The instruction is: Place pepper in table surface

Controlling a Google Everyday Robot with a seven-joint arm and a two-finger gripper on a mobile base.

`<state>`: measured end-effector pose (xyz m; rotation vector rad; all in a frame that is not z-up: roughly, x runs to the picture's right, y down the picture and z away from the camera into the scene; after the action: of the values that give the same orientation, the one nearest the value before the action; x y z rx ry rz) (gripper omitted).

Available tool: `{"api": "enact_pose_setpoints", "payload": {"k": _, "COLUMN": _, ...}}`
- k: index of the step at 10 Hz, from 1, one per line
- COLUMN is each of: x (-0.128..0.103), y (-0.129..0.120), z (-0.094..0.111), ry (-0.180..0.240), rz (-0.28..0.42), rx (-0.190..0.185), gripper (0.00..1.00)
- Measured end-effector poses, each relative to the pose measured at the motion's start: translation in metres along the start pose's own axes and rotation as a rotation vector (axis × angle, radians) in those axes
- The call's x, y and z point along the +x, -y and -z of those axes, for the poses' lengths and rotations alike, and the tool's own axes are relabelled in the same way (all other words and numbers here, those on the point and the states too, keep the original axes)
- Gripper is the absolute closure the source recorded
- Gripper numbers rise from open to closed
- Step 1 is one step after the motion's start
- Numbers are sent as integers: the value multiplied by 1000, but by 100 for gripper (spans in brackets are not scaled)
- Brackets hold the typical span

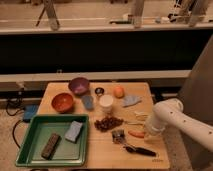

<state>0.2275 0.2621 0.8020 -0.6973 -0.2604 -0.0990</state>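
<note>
The one camera sits high on the near side of the table surface (pixel 105 150) and looks down across it toward the dark wall (pixel 100 52) behind. It is far enough back to see the whole top, with the gripper (pixel 146 131) low at its right side.

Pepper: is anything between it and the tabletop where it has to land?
Nothing visible does. The small orange-red tapered pepper sits by the gripper, low on the light tan wooden tabletop, bare wood beside it; a black-handled utensil lies nearer the front edge.
</note>
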Motion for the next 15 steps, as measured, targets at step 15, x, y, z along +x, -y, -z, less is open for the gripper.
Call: {"api": "enact_pose_setpoints", "payload": {"k": 15, "x": -80, "y": -26, "z": 222, "ry": -74, "rz": 74, "rx": 251, "gripper": 100}}
